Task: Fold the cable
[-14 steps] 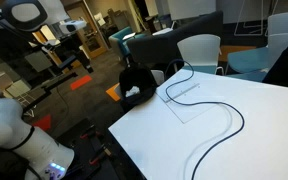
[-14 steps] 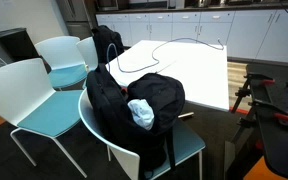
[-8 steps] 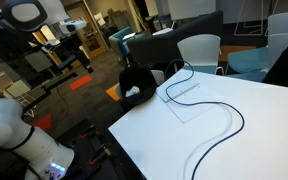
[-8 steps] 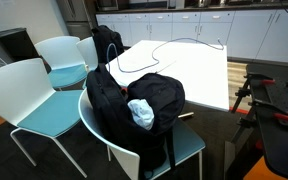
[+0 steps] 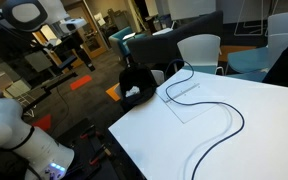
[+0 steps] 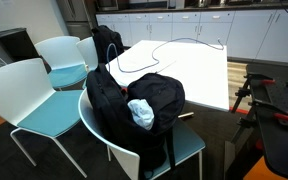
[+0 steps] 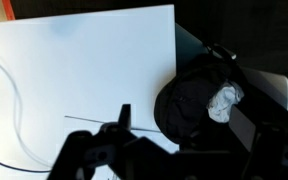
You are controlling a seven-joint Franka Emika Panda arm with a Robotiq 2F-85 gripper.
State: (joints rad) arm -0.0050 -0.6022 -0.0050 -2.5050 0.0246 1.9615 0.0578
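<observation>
As it hovers, pincer [image 7: 124, 113] sits open.

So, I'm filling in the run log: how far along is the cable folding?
Done: nothing yet. In both exterior views the cable lies spread in loose curves across the white table, with no fold in it. In hand: nothing. In the wrist view the end effector hangs above the table and holds no cable. Left: the whole job, from grasping one end to laying it back over the rest.
</observation>
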